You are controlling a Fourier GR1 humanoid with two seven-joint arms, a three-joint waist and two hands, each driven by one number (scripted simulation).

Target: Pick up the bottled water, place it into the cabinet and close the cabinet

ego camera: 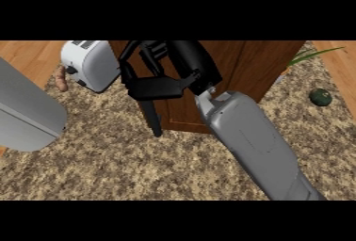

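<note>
Nearest the viewer, the speckled granite counter [104, 174] ran beneath everything, bare in front of the cabinet. The right forearm [261, 150] rose from the lower edge and slanted up toward the wooden cabinet [236, 66], the landmark for all that follows. At its end the right hand [156, 87] lay against the cabinet's front face, fingers bent and curled, one reaching down toward the cabinet's lower edge, nothing grasped; the pose reads as a push on the door, which would suit the closing step, though whether the door was fully shut could not be told. To the left of the cabinet, at the view's edge, a grey bulk [24, 113] appeared to be the left forearm, its hand out of sight. Behind it and touching the cabinet's left side stood a white toaster [87, 63], with a brownish item [61, 79] just beyond that, too small to identify. Right of the cabinet sat a dark green round fruit [320, 97], probably an avocado, and behind it green plant leaves [313, 55]. The bottled water was visible nowhere; presumably it stood inside the cabinet.
</note>
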